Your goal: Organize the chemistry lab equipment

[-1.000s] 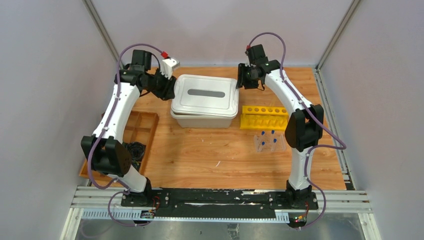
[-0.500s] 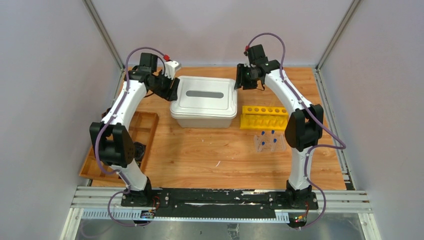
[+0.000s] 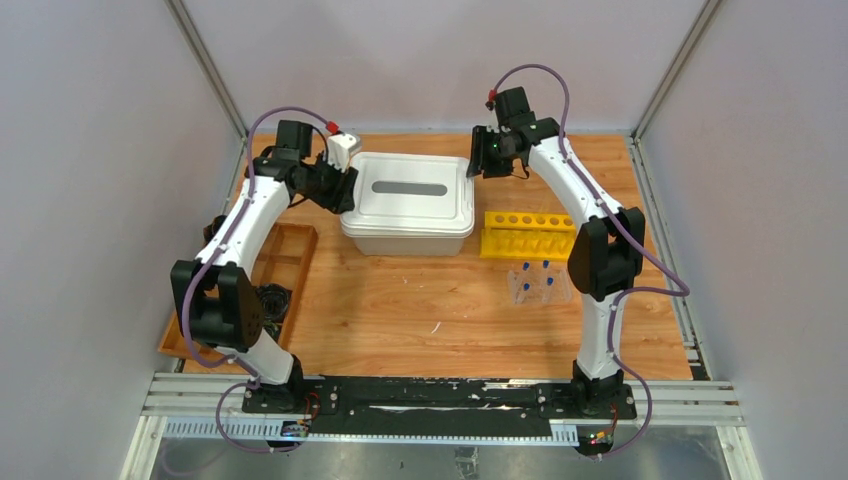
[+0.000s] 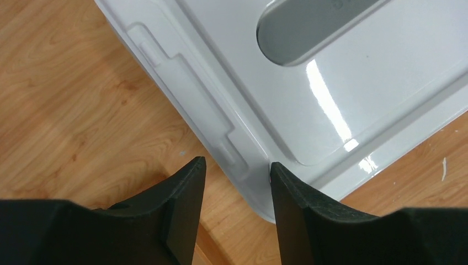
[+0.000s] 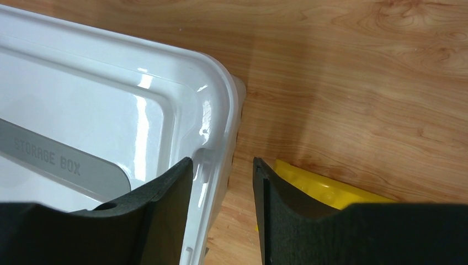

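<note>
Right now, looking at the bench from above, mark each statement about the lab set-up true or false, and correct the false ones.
1. The lid is on the white storage box. True.
2. The yellow rack stands left of the box. False: it stands to its right.
3. The blue-capped test tubes sit in the yellow rack. False: they stand in a clear holder nearer the arms, and the rack's holes look empty.
4. The left gripper and right gripper are at opposite ends of the lid. True.
</note>
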Tool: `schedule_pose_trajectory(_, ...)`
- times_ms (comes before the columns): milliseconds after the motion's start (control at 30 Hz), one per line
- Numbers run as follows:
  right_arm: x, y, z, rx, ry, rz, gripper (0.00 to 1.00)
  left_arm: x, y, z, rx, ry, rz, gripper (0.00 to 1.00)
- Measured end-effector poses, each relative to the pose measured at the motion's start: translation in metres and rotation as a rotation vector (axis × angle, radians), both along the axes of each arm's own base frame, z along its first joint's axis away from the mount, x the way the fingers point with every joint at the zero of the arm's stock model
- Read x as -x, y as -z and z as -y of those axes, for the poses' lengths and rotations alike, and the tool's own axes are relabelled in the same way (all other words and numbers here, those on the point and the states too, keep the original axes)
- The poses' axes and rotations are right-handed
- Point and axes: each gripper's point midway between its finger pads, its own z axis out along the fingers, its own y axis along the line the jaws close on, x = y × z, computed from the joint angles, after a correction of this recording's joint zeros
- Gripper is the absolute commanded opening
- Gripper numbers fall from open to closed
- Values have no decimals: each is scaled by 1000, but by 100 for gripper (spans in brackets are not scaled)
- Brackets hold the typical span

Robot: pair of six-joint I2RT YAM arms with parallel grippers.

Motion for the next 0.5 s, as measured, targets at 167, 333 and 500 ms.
schedule_pose_trajectory(167,1,1,0,2,-2,-2,47,11,10,3,17,16,-26,51)
schedule_pose_trajectory(333,1,2,-1,-7,-8,0,47,18,11,2,19,19,-17,50)
schedule_pose_trajectory(500,8,5,0,-10,-13,-12,46,28,15,1,17,27,-25,50)
